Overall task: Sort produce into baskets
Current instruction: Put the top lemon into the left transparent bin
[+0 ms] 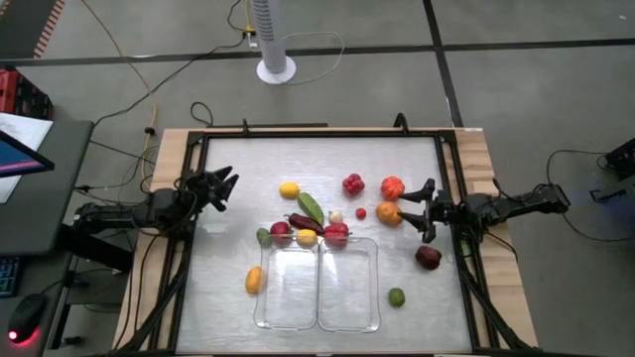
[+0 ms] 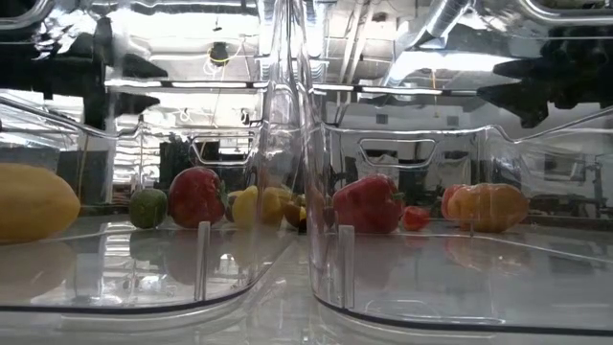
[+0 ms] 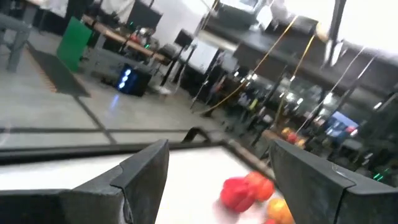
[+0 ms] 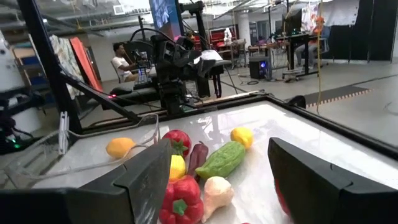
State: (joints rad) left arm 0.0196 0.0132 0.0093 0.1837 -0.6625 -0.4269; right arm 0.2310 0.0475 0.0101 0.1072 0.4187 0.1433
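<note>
Left gripper [image 1: 226, 188] hovers at the table's left edge, fingers spread, holding nothing. Right gripper [image 1: 421, 210] hovers at the right side just beside an orange ribbed fruit [image 1: 389, 213], fingers also spread and empty. The two baskets [image 1: 317, 286] are clear glossy plastic trays with rounded corners, sitting side by side and touching at the front centre of the brushed-metal table [image 1: 228, 248]; both are empty inside. Most of the produce sits clustered just behind them: a long green bumpy cucumber [image 1: 311, 207], a lemon [image 1: 289, 189], a lobed red pepper [image 1: 353, 183], an orange-red tomato [image 1: 393, 186], a small pale garlic bulb [image 1: 335, 215], a tiny red round piece [image 1: 360, 212], a dark maroon elongated piece [image 1: 301, 222], and red and yellow pieces touching the trays' back rims. An oval orange-yellow fruit [image 1: 254, 280] lies just left of the left tray. A dark maroon round fruit [image 1: 428, 258] and a lime [image 1: 396, 297] lie right of the right tray, apart from it.
</note>
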